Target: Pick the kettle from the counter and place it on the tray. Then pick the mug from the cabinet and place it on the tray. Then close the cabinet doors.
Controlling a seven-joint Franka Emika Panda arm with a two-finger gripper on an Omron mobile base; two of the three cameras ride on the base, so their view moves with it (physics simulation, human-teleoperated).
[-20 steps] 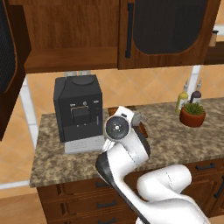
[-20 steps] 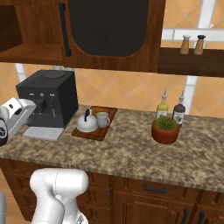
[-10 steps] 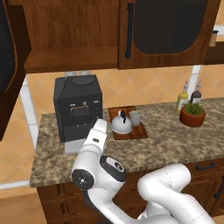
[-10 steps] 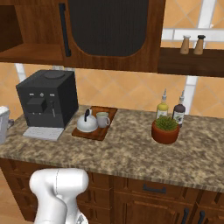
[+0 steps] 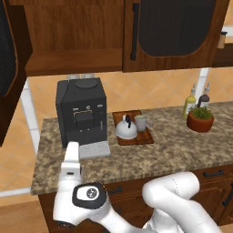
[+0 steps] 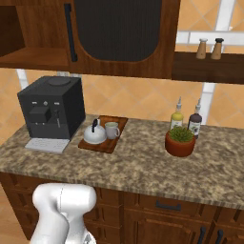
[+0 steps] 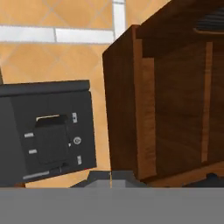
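- We see the dark reddish-brown wooden wall cabinet (image 5: 73, 45) above the worktop, its left compartment open with a bare wooden shelf.
- Of its 2 tall wood-framed doors with black mesh panels, the left door (image 5: 11, 68) swings out at the left edge of the left base view, while the right door (image 5: 175, 32) sits flat against the cabinet front, its vertical dark bar handle on its left side.
- The speckled brown-grey granite counter (image 6: 143, 167) runs over brown wooden drawers with dark bar handles.
- A big black boxy coffee machine (image 5: 82, 113) stands on the counter's left part, and it also appears in the hand view.
- The flat rectangular reddish-brown wooden tray (image 6: 102, 140) lies just right of the machine.
- The squat silver-white kettle with a black arched handle (image 6: 95, 135) sits on the tray's front half.
- The small pale grey-beige mug (image 6: 112, 129) stands on the tray too, just beside the kettle on its right.
- A green plant in a round terracotta pot (image 6: 180, 142) stands well apart to the right, with 2 bottles behind it.
- The gripper's 2 fingers (image 7: 111, 176) sit pressed together at the bottom of the hand view, holding nothing.
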